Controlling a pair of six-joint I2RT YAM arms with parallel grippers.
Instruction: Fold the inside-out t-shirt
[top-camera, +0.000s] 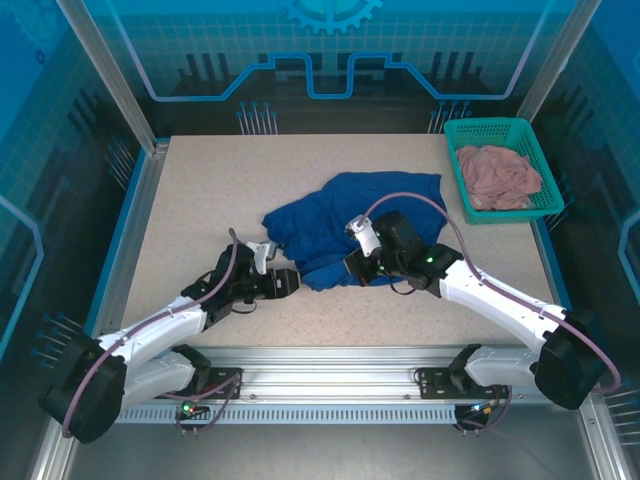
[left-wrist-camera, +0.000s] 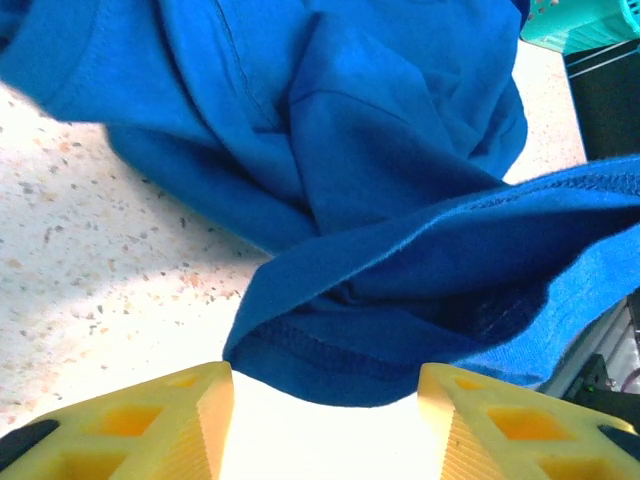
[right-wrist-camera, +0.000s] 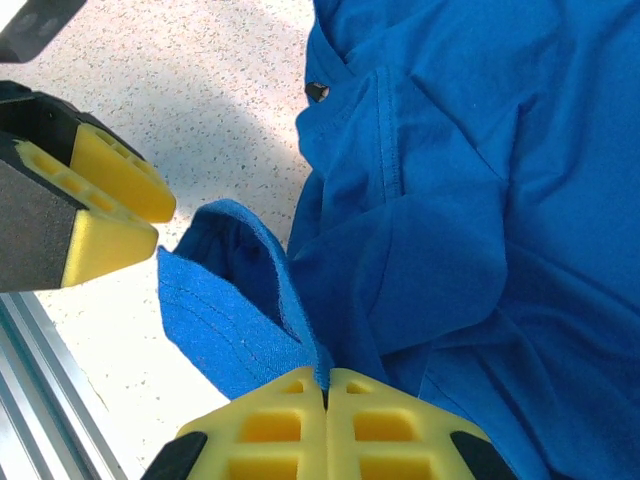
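Clamped tight with the right gripper (right-wrist-camera: 325, 385) on a hem fold of the shirt (top-camera: 350, 225), heaped at the middle of the table (top-camera: 190, 200); poised with the left gripper (left-wrist-camera: 322, 380) unclenched, jaws apart and empty just short of that same hem. Risk of closing on a doubled layer, or on nothing, given how the edge curls under itself. Could also drag the whole heap rather than spread it, with so little cloth pinched and the rest tangled.
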